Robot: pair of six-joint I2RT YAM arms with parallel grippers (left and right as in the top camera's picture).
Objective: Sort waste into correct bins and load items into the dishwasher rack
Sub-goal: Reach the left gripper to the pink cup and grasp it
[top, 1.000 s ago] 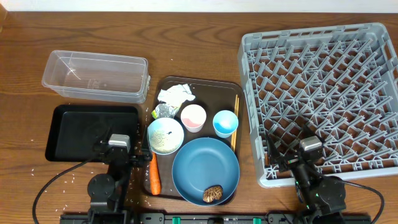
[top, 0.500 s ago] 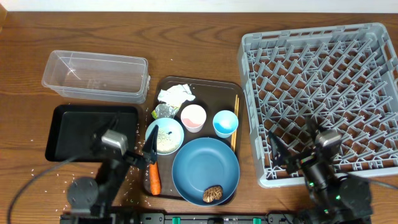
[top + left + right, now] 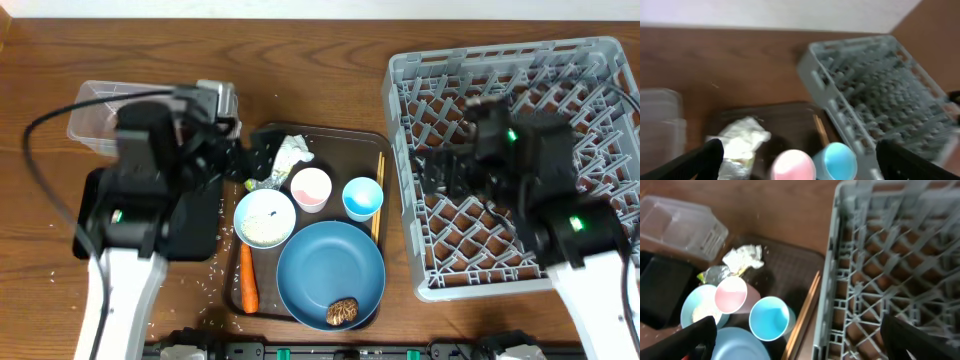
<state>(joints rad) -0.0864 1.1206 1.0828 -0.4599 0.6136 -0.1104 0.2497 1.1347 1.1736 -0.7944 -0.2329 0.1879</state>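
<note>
Reading the overhead view with 12 o'clock at the far side of the table (image 3: 330,60).

Far left is the clear tub (image 3: 85,110). The black tray (image 3: 84,225) sits right at its 6 o'clock, and both are half hidden under the left arm. The left gripper (image 3: 800,152) hangs over the left edge of the brown serving tray (image 3: 345,155), fingers spread wide apart with nothing between them.

On the serving tray:
- The crumpled white paper (image 3: 290,152) is at about 11 o'clock, with the silvery wrapper (image 3: 265,178) just beside it at its 7 o'clock.
- The pink cup (image 3: 311,188) is near the middle, with the light-blue cup (image 3: 362,197) close by at its 3 o'clock.
- The light-blue bowl (image 3: 241,206) is at 9 o'clock with rice grains (image 3: 268,228) in it. A few more grains are loose on the table off to its left.
- The carrot piece (image 3: 248,280) lies at the bowl's 6 o'clock, along the tray's left edge. It's fully on the tray.
- The big blue plate (image 3: 325,260) fills the 6 o'clock end, and the brown lump (image 3: 343,312) sits on its near side.
- The chopsticks (image 3: 379,195) lie along the right edge at 3 o'clock.

The dishwasher rack (image 3: 600,90) stands at the serving tray's 3 o'clock. The right gripper (image 3: 800,330) is over the rack's left part, pointing toward 9 o'clock. Its fingers are wide apart too and it's holding nothing.
</note>
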